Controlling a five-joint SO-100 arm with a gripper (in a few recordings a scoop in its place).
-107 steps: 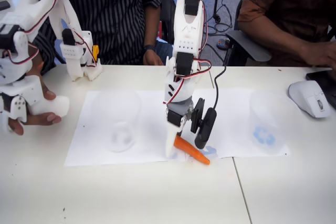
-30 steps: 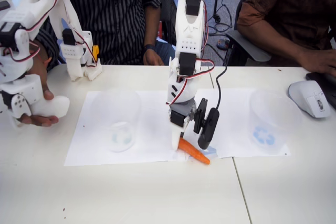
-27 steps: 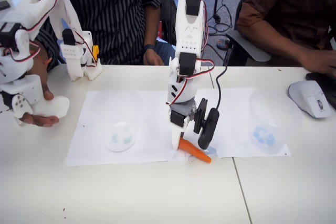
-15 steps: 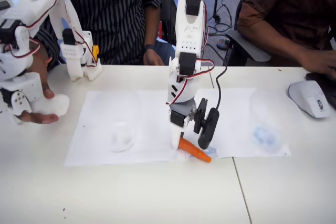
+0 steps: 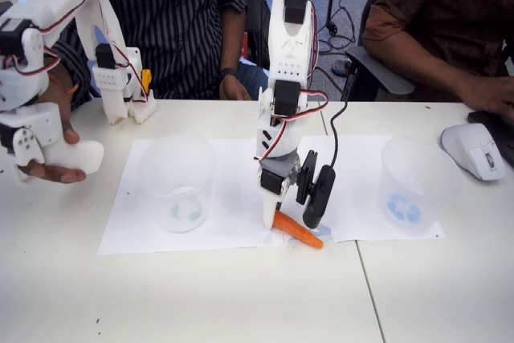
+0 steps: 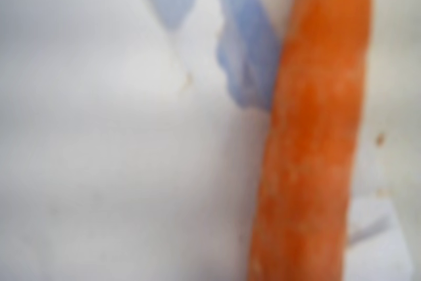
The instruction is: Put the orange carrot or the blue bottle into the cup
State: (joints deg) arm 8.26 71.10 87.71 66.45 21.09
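The orange carrot [image 5: 298, 232] lies on the white paper near the table's middle, its thick end beside the white finger and its tip pointing right and toward the front. My gripper [image 5: 289, 225] stands over it, open: the white finger [image 5: 269, 213] is at the carrot's left and the black camera [image 5: 315, 198] is held apart on the right. The wrist view gives a blurred close-up of the carrot [image 6: 316, 129] running top to bottom beside a blue printed mark on the paper. The cup [image 5: 178, 185], clear with a pale greenish mark at its base, stands upright on the paper to the left of the gripper.
A second clear cup [image 5: 409, 186] with a blue recycling symbol stands at the right on the paper. A white mouse [image 5: 474, 150] lies at the far right. Two people sit behind the table, one with a forearm [image 5: 450, 78] by the back right edge.
Since the oldest frame the gripper has shifted slightly right. Over the last second it and the carrot have held still.
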